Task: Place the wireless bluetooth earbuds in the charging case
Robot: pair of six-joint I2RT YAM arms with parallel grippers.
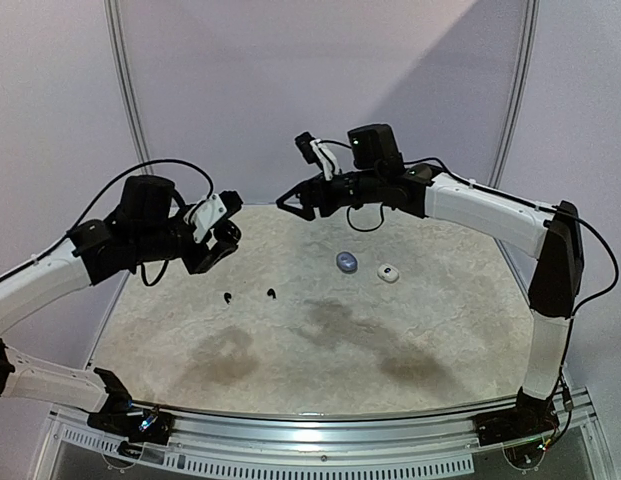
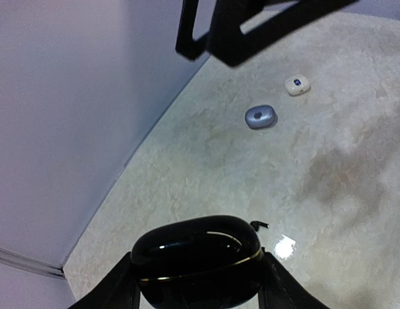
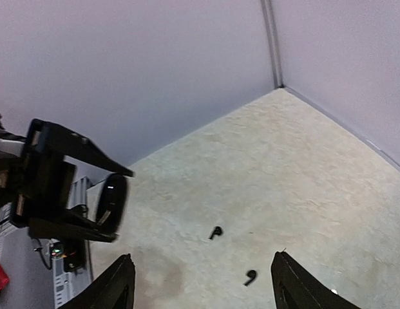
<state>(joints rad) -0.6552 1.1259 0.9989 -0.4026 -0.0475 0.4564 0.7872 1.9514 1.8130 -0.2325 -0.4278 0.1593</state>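
Left tool [image 2: 198, 286] clamps a black case [image 2: 198, 254], apparently lid-shut, at the wrist frame's bottom edge. Beyond, left of centre in the top view, left earbud [image 1: 227, 297] and right earbud [image 1: 271, 293] lie on the table [image 1: 440, 330]. Farther up, the right tool [image 1: 295, 200] hangs spread and empty. Best open the lid first, then pinch one earbud squarely.

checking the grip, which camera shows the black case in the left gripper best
Left wrist: the black case sits close and large between the fingers of the left gripper. Top external shows only a small dark shape; right wrist shows it distant, edge-on.
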